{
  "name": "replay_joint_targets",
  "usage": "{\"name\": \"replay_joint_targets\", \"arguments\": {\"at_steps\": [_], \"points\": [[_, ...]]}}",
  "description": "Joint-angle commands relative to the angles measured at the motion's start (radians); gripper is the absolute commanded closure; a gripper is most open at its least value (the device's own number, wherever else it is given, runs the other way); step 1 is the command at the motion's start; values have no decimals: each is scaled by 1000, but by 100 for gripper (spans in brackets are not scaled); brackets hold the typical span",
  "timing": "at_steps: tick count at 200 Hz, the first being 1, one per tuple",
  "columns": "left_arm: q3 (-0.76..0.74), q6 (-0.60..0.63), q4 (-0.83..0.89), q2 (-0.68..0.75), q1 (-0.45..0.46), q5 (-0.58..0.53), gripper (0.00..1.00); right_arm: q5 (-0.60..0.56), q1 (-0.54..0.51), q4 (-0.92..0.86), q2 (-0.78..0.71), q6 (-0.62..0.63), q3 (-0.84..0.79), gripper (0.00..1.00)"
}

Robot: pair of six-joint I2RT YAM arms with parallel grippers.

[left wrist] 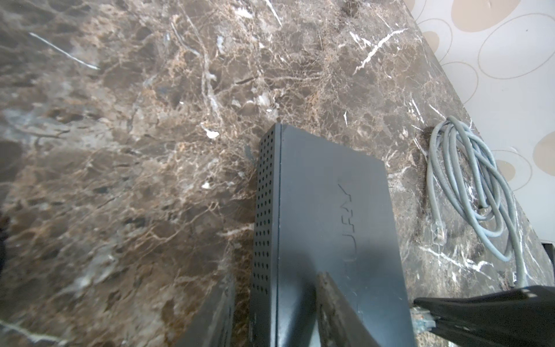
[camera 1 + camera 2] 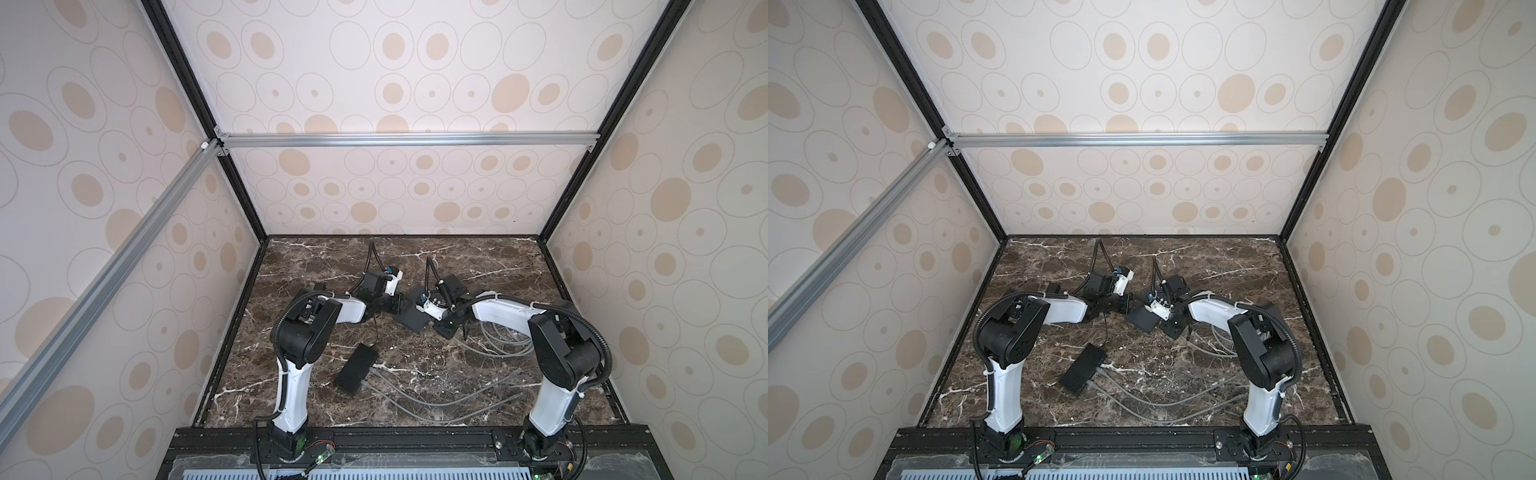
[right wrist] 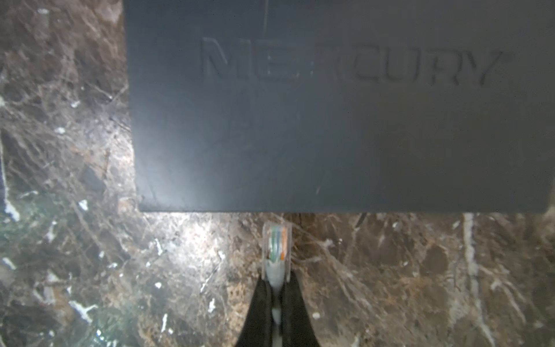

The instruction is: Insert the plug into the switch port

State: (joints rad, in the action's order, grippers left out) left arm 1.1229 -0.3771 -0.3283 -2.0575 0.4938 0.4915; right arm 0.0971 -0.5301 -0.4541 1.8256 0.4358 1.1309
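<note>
– Holding anything, the right gripper [image 3: 276, 282]?
– Yes. Its two black fingers are pressed nearly together on the rear of the clear plug [image 3: 276, 240], where the grey cable enters it. The plug sticks straight out ahead of the fingertips, and coloured wires show through its shell.
– And the switch [image 3: 330, 135]?
– Directly ahead of that plug: a flat black box with MERCURY embossed on top. The plug's nose stops just short of the box's near edge. The port face is hidden from the wrist camera, but the nose has not entered a port.
– What about the left gripper [image 2: 397, 307]?
– About half open, with the same switch between its fingers. One finger [image 1: 336, 303] lies across the top panel, beside the perforated side wall.
– Anything else nearby?
– Behind the right gripper, under its forearm, a coiled cable [image 1: 468, 186] with a loose connector [image 1: 437, 235] lies on the marble tabletop [image 3: 90, 255]. Back from the left gripper, towards its arm's base, a second switch [image 2: 355, 370] lies flat with grey cables running from it.
</note>
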Motion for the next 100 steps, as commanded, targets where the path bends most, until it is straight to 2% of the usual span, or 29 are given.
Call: {"name": "replay_joint_targets", "arguments": {"at_steps": [1,100], "points": [[18,22,3,-10,9,-2,56,13,-13,-31,32,21,35,100],[12,22,-1,-3,10,-4,56,16,-25,-77,67,22,86,100]]}}
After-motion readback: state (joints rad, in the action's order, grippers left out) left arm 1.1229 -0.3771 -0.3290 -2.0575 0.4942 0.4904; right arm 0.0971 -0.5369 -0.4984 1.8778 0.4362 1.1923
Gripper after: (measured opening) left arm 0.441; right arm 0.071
